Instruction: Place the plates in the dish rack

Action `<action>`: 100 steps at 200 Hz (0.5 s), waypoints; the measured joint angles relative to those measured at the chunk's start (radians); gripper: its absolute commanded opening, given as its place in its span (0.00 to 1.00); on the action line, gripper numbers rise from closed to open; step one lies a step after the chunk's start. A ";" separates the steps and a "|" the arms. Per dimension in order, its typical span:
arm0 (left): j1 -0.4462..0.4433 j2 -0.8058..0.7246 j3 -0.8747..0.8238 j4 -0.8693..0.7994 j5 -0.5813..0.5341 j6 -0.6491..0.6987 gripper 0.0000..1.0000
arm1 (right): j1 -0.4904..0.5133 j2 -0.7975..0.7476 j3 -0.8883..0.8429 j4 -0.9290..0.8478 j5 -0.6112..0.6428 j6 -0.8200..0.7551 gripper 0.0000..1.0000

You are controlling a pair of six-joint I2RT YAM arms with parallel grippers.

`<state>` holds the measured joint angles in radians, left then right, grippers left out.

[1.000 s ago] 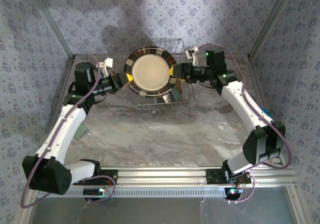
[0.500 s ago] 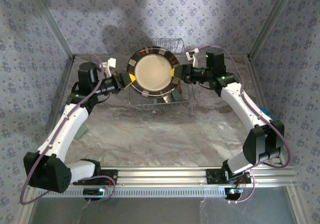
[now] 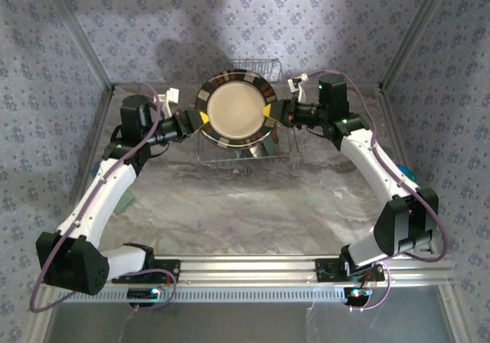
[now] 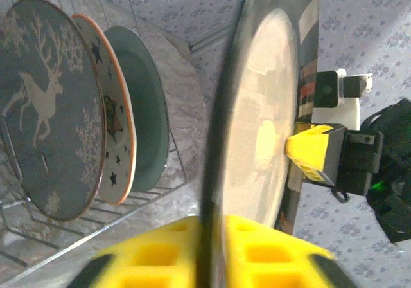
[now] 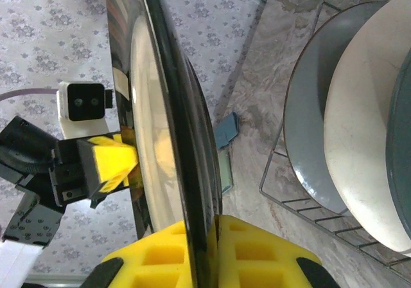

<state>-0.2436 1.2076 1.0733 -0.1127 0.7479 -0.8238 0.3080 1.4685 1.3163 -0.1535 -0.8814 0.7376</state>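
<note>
The dark-brown striped plate with a cream centre [image 3: 233, 113] hangs face up above the dish rack [image 3: 285, 156], a gripper at either side. My left gripper [image 3: 200, 119] is opening at its left rim, the yellow pads [image 4: 257, 252] still either side of the edge [image 4: 221, 140]. Opposite, my right gripper [image 3: 267, 111] is shut on the right rim, pads [image 5: 257, 252] tight on the dark edge [image 5: 173, 108]. Below in the rack stand the grey reindeer plate [image 4: 45, 108], the orange-cream star plate [image 4: 115, 140] and the pale teal plate [image 4: 144, 121], all on edge.
The rack's wire basket end [image 3: 256, 65] rises behind the held plate. A flat green piece [image 3: 126, 200] lies on the marble table by the left arm, and a blue item [image 3: 408, 173] sits near the right arm. Metal frame posts [image 3: 80, 44] bound the cell.
My right gripper has closed onto the plate's right rim. The plate has shifted slightly to the right with both grippers.
</note>
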 measured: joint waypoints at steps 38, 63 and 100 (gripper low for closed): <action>-0.001 0.003 0.025 -0.023 -0.016 0.044 0.76 | 0.018 -0.038 -0.005 -0.056 0.104 0.014 0.00; -0.001 0.006 0.033 -0.035 -0.036 0.066 0.99 | 0.026 -0.067 -0.005 -0.098 0.188 0.019 0.00; 0.006 0.012 0.082 -0.149 -0.092 0.145 0.99 | 0.071 -0.127 -0.005 -0.174 0.360 0.016 0.00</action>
<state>-0.2379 1.2198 1.1553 -0.2615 0.6559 -0.6792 0.3786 1.3411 1.3109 -0.3275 -0.5209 0.7532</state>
